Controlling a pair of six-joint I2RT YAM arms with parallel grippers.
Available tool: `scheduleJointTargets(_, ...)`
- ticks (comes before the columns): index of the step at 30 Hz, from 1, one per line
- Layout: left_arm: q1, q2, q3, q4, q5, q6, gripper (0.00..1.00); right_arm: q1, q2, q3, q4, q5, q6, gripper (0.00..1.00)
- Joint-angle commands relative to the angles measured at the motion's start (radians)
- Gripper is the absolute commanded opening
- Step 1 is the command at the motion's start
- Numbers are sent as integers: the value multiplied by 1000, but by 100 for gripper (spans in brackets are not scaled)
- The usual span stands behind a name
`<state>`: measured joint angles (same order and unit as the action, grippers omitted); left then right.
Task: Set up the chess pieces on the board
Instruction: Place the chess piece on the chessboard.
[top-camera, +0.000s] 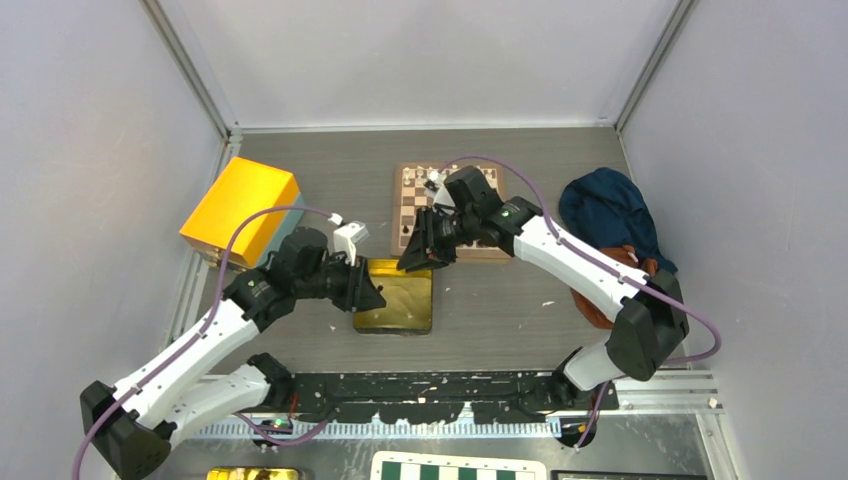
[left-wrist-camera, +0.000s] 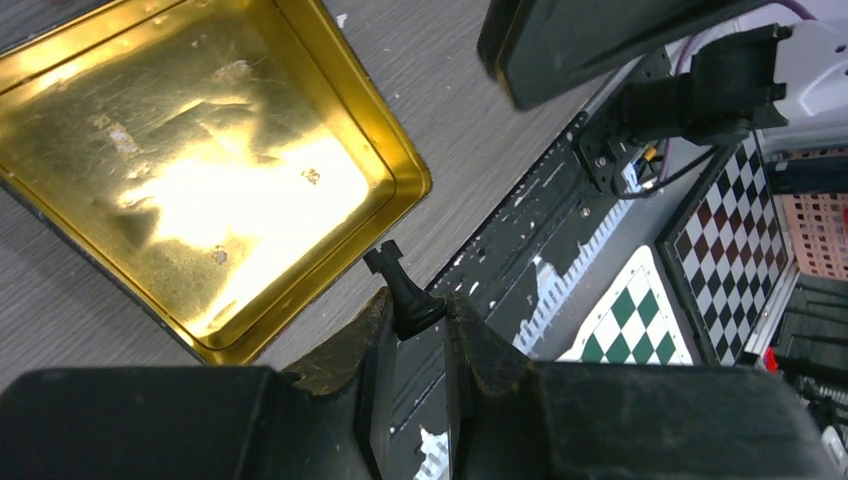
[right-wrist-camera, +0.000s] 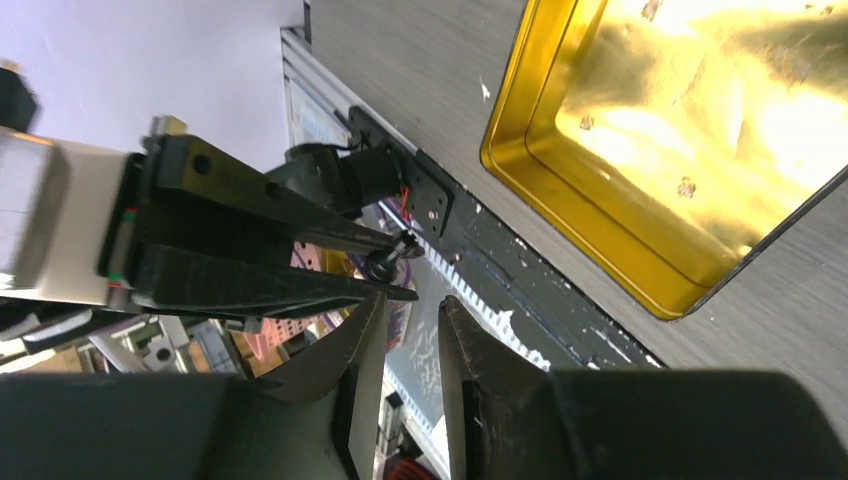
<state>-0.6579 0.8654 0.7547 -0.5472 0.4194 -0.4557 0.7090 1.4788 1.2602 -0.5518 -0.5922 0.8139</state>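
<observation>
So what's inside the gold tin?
The gold tin shows only a bare floor with a few specks, nothing else. From above, the left gripper and right gripper cover its far edge, and each wrist view crops part of it.

We note the table (top-camera: 500, 300) as grey with a faint wood grain, the shallow tin (top-camera: 393, 300) on it as shiny gold inside, the box (top-camera: 240, 205) as yellow-orange and the cloth (top-camera: 605, 205) as dark blue. The board (top-camera: 413, 205) shows dark brown and cream squares inside a brown rim, while the second board (top-camera: 460, 468) at the near edge is chequered green and white. The chess piece (left-wrist-camera: 400, 290) we record as black; the arms (top-camera: 200, 350) are white with black joints and the cables (top-camera: 717, 338) are purple.
</observation>
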Motion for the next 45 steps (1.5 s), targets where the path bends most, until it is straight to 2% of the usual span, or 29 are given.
scheduleJointTargets(1, 5, 17, 77, -3, 71, 52, 0, -3, -60, -37, 20, -102, -23, 32)
scheduleJointTargets(6, 6, 39, 95, -3, 105, 65, 0, -2, -66, -75, 45, -135, -18, 32)
scheduleJointTargets(17, 5, 69, 128, -32, 180, 85, 0, -3, -42, -141, 240, -227, 83, 32)
scheduleJointTargets(23, 6, 75, 139, -38, 198, 84, 0, -2, -12, -140, 284, -254, 103, 36)
scheduleJointTargets(35, 5, 82, 166, -23, 182, 84, 0, -3, 7, -145, 296, -281, 105, 38)
scheduleJointTargets(45, 5, 52, 133, 54, 140, 43, 0, -3, 10, -182, 378, -325, 158, 38)
